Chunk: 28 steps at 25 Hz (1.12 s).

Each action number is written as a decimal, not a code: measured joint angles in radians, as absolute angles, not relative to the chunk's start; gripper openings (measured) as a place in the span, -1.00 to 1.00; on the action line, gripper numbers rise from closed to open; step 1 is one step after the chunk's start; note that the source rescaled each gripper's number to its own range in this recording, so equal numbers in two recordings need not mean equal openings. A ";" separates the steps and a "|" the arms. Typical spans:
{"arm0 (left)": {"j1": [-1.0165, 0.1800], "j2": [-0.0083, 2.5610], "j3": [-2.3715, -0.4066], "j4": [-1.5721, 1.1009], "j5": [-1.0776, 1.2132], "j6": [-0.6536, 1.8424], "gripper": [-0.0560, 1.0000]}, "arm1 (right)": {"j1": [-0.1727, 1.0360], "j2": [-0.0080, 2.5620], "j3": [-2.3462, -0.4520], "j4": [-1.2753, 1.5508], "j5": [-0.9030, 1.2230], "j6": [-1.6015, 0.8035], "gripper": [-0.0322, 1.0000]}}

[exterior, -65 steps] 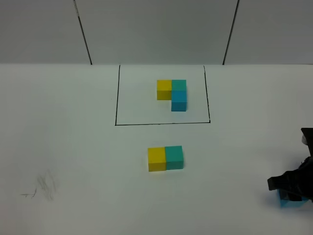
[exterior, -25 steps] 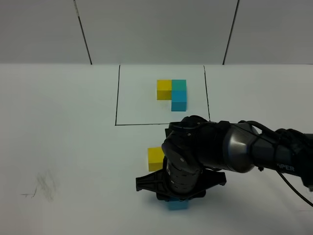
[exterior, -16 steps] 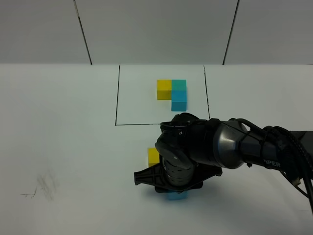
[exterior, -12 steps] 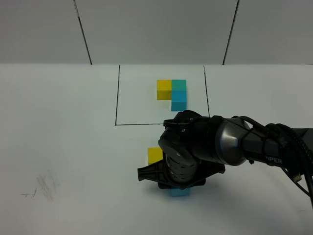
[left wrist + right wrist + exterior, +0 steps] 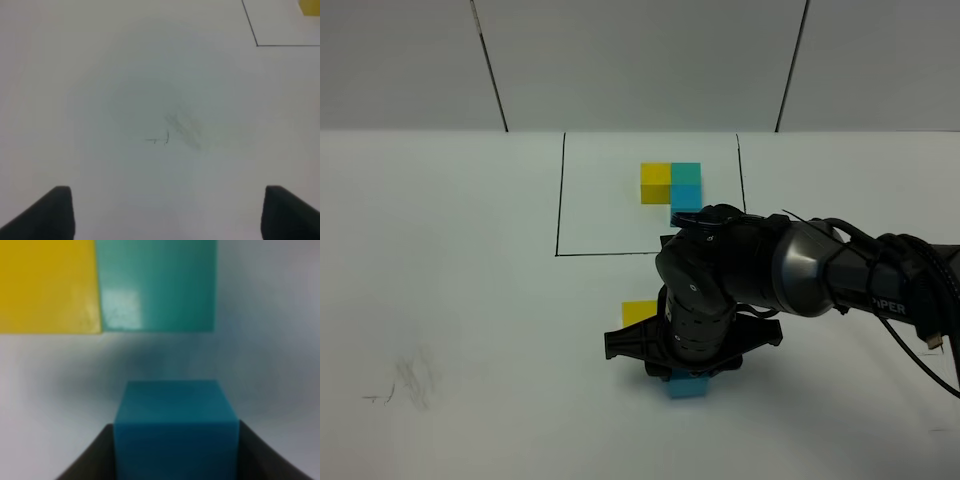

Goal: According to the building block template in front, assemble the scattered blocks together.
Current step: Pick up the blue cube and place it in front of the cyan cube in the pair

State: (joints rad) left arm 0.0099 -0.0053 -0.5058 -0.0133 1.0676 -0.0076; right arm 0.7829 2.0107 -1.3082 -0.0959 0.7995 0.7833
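My right gripper [image 5: 175, 440] has its two dark fingers [image 5: 95, 455] pressed against either side of a plain matte sky-blue cube [image 5: 175, 430], so it is clamped on that block. From the high camera, the sky-blue cube [image 5: 687, 387] peeks out below the bulky black wrist of the right arm [image 5: 740, 290], close to the front of the white tabletop [image 5: 470, 300].

Just beyond the held cube, in the wrist view, I see a matte yellow cube [image 5: 47, 285] and a matte teal-green cube [image 5: 157, 285] sitting flush side by side; a strip of bare table separates them from the blue one. From above only a corner of the yellow cube [image 5: 638, 312] shows beside the arm; the teal-green one is hidden.

Further back lies the L-shaped template of joined yellow, teal-green and sky-blue cubes [image 5: 670, 185], inside a thin black drawn rectangle [image 5: 560, 200]; the arm covers part of its blue cube.

My left gripper [image 5: 167, 212] hangs with its fingers [image 5: 50, 212] spread well apart, grasping nothing, over faint grey pencil scuffs [image 5: 177, 130] on the table.
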 joint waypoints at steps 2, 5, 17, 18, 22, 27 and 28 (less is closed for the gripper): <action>0.010 -0.005 -0.506 -0.013 1.068 -0.008 0.35 | 0.783 2.024 -1.327 -0.088 0.815 0.771 -0.48; 0.010 -0.005 -0.506 -0.013 1.068 -0.008 0.35 | 0.783 2.064 -1.389 -0.077 0.872 0.750 -0.48; 0.010 -0.005 -0.506 -0.013 1.068 -0.008 0.35 | 0.783 2.134 -1.475 -0.079 0.929 0.759 -0.48; 0.010 -0.005 -0.506 -0.013 1.068 -0.008 0.35 | 0.783 2.136 -1.475 -0.086 0.920 0.763 -0.48; 0.010 -0.005 -0.506 -0.013 1.068 -0.008 0.35 | 0.783 2.139 -1.475 -0.093 0.909 0.776 -0.48; 0.010 -0.005 -0.506 -0.013 1.068 -0.008 0.35 | 0.783 2.141 -1.475 -0.105 0.887 0.806 -0.48; 0.010 -0.005 -0.506 -0.013 1.068 -0.008 0.35 | 0.783 2.141 -1.475 -0.111 0.884 0.816 -0.48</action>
